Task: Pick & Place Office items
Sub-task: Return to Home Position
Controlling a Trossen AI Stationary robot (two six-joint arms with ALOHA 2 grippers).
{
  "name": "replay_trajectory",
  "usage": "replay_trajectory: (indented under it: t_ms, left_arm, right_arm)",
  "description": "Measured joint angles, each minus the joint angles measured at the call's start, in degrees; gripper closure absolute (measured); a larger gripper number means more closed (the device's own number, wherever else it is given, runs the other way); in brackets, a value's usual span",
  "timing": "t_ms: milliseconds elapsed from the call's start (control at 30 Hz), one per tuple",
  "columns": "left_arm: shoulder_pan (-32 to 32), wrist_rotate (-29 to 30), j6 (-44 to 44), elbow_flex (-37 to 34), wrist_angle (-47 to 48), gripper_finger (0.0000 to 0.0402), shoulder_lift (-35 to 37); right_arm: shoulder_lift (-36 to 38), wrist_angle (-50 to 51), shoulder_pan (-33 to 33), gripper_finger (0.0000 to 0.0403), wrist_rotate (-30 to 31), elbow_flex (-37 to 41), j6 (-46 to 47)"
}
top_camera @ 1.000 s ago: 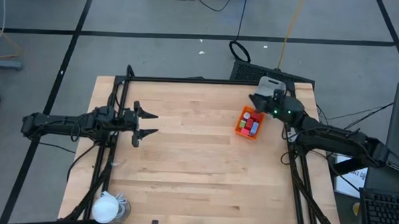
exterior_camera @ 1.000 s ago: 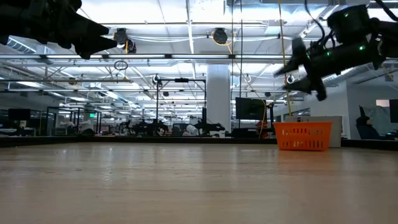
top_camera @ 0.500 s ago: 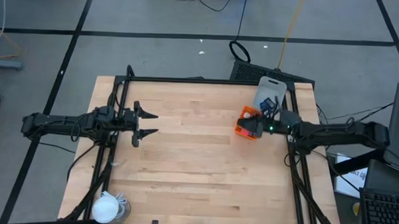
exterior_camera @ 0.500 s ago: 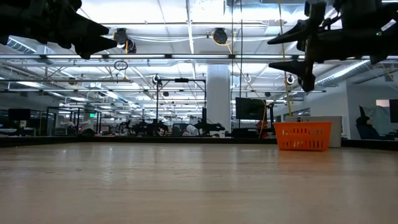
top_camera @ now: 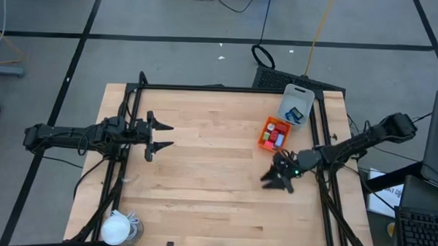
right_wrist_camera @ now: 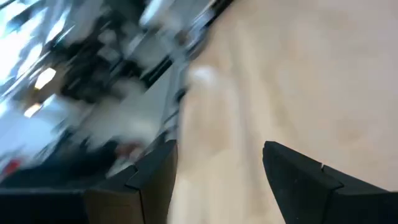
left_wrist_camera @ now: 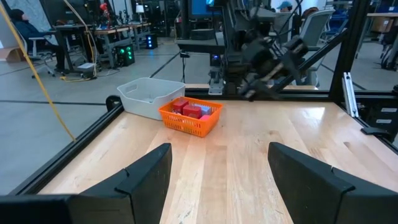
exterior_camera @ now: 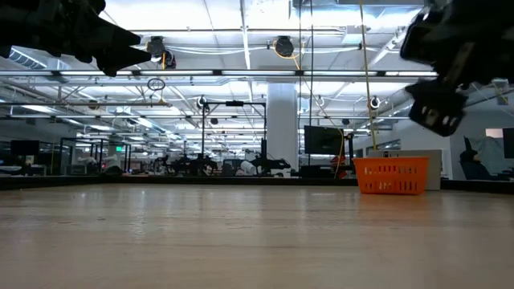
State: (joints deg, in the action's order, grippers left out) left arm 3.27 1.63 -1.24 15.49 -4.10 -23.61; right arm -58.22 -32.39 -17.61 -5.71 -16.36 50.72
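The office items that show are small red and pale pieces (top_camera: 276, 132) lying in an orange basket (top_camera: 266, 141), and a blue piece (top_camera: 293, 115) in a white bin (top_camera: 297, 93) just behind it, at the table's far right. The left wrist view shows the basket (left_wrist_camera: 186, 124) and the red pieces (left_wrist_camera: 191, 111) too. My right gripper (top_camera: 274, 183) hovers open above bare table, near-side of the basket, nothing between its fingers (right_wrist_camera: 298, 180). My left gripper (top_camera: 162, 136) waits open and level at the table's left.
A white round lump with a cord (top_camera: 117, 227) lies at the near left corner. A black frame rail (top_camera: 220, 87) runs along the far edge and down both sides. Bare wood (top_camera: 210, 174) spans the table's middle.
My right gripper has swung from above the white bin, across the orange basket, toward the table's near edge, turning as it went and sinking a little. It has stayed open. The bin it covered now shows. Basket, bin and pieces have kept their places.
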Motion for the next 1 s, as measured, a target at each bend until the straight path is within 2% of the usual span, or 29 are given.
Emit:
replay_trajectory:
  t_ms: [167, 233, 333, 433, 667, 733, 867, 1000]
  left_arm:
    - [0.0, 0.0, 0.0, 0.0, 0.0, 0.0131, 0.0]
    - [0.0, 0.0, 0.0, 0.0, 0.0, 0.0131, 0.0]
    - [0.0, 0.0, 0.0, 0.0, 0.0, 0.0131, 0.0]
    - [0.0, 0.0, 0.0, 0.0, 0.0, 0.0131, 0.0]
    - [0.0, 0.0, -1.8, 0.0, -0.8, 0.0131, 0.0]
    - [0.0, 0.0, -2.1, 0.0, -0.8, 0.0131, 0.0]
    - [0.0, 0.3, -3.0, 0.0, -1.2, 0.0131, 0.0]
    - [0.0, -1.0, -2.3, 0.0, 2.8, 0.0131, 0.0]
  right_arm:
    - [4.3, -4.1, -1.4, 0.0175, -13.6, 0.0, -0.8]
    - [7.7, -4.5, -1.4, 0.0175, -15.6, -0.1, -6.5]
    - [13.4, -1.8, -0.6, 0.0177, -15.3, -0.1, -15.6]
    - [18.8, 2.5, 0.4, 0.0175, -11.6, -0.1, -20.2]
    - [31.8, 18.4, 0.9, 0.0175, 5.4, -0.1, -31.5]
    - [35.3, 20.1, 0.9, 0.0175, 7.4, -0.1, -33.9]
    - [41.1, 23.0, 0.8, 0.0175, 7.6, -0.1, -39.1]
    - [46.5, 27.7, 0.8, 0.0176, 12.8, -0.1, -41.6]
